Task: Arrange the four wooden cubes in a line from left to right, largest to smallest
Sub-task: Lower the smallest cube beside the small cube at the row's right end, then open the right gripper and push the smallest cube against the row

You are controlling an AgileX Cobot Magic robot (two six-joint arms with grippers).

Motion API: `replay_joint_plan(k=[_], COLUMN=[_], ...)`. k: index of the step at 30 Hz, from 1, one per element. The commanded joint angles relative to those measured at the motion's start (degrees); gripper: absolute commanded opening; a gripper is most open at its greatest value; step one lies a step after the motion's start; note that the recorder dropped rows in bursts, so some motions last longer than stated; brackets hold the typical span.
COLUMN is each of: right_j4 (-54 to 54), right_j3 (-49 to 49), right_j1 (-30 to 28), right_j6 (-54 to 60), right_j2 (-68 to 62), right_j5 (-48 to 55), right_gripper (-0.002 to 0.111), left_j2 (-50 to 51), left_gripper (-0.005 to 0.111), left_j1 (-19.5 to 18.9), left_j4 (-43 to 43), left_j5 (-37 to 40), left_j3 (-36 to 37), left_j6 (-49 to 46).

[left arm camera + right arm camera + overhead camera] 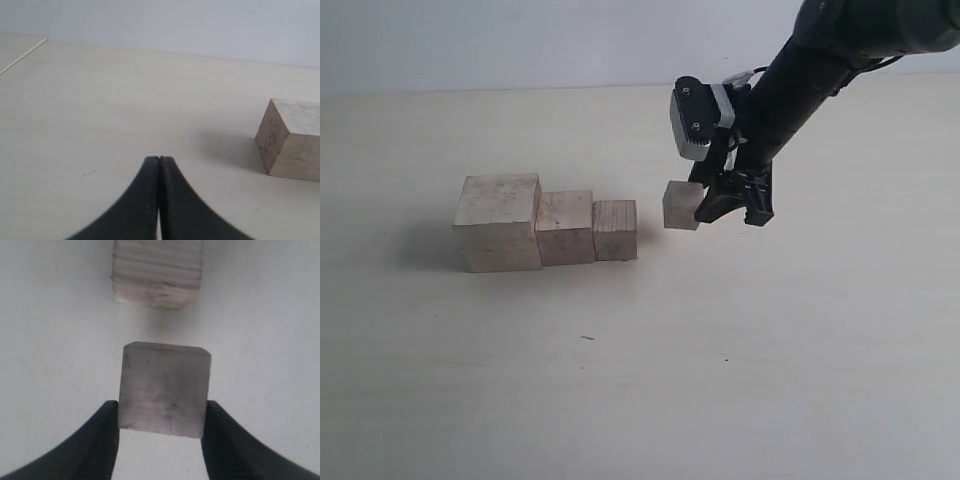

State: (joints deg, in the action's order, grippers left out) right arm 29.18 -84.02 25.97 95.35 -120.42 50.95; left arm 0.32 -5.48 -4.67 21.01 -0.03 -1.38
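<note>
Three cubes (499, 222) (565, 227) (615, 229) touch in a row; right gripper (161, 412) clamps the fourth cube (682, 205); left gripper (159, 165) closed.

Pale faint-grained wood cubes (498, 222), black right tool (162, 415), cream table (720, 380), white wall (520, 40)

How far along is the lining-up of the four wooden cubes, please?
Done: largest cube, second cube and third cube sit side by side in descending order, left to right. In hand: the right pincer grips the smallest cube, a gap right of the third. Left: set it at the row's end.
</note>
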Motion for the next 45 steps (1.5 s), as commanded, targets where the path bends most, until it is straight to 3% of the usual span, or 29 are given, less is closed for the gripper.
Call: replay_joint_plan(k=[1, 16, 21, 33, 39, 45], right_j4=[0.80, 0.78, 0.78, 2.33, 2.67, -9.73], right_j3=[-0.53, -0.53, -0.53, -0.53, -0.53, -0.53], right_j1=[1.96, 3.32, 3.32, 3.32, 3.32, 3.32], right_j6=[0.45, -3.06, -3.06, -4.50, -8.50, -24.77], right_j2=[-0.76, -3.72, -3.72, -3.72, -1.17, 1.84], right_j5=[0.22, -1.40, -1.40, -3.19, -3.66, -3.96], right_gripper=[0.000, 0.001, 0.016, 0.072, 0.076, 0.076], left_j2=[-0.32, -0.32, -0.32, -0.32, -0.32, -0.32], left_gripper=[0.000, 0.000, 0.000, 0.000, 0.000, 0.000], left_j1=[0.40, 0.40, 0.40, 0.40, 0.40, 0.40], left_j4=[0.01, 0.01, 0.01, 0.01, 0.01, 0.01], left_j5=[-0.68, -0.68, -0.68, -0.68, -0.68, -0.68], left_j3=[0.03, 0.03, 0.03, 0.03, 0.03, 0.03], left_j6=[0.13, 0.13, 0.13, 0.13, 0.13, 0.13])
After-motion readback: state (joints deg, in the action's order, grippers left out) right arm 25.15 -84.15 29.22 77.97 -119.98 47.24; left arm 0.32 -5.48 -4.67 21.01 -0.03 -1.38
